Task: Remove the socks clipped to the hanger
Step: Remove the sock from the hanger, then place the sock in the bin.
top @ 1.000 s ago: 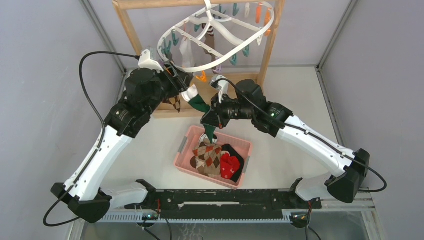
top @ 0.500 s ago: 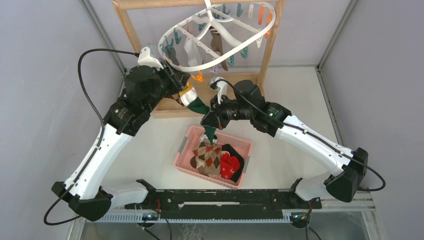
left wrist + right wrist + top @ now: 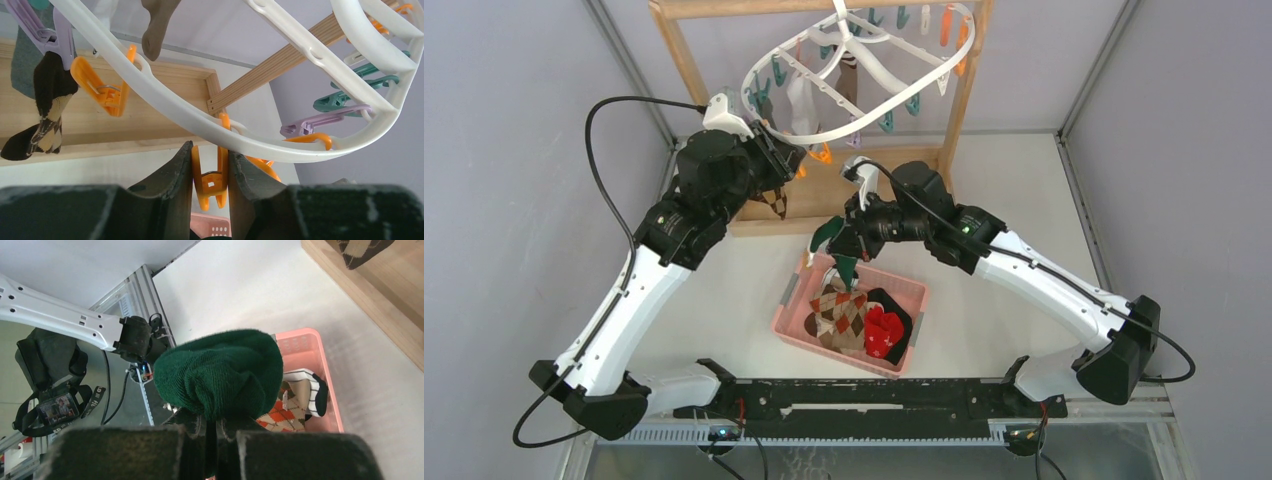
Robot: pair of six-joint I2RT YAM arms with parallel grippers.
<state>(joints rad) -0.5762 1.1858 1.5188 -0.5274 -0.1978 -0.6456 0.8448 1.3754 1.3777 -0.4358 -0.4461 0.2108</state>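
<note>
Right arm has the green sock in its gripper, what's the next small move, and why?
Probably shift the right gripper a little nearer, over the middle of the pink basket, before letting go. It is shut on the green sock, which hangs clear of the hanger near the basket's far rim, while the left gripper squeezes the empty orange clip.

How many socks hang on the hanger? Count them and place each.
4 visible: a black argyle sock and a grey sock behind it at the left, a brown sock and a white sock farther along the hanger. Others may be hidden.
</note>
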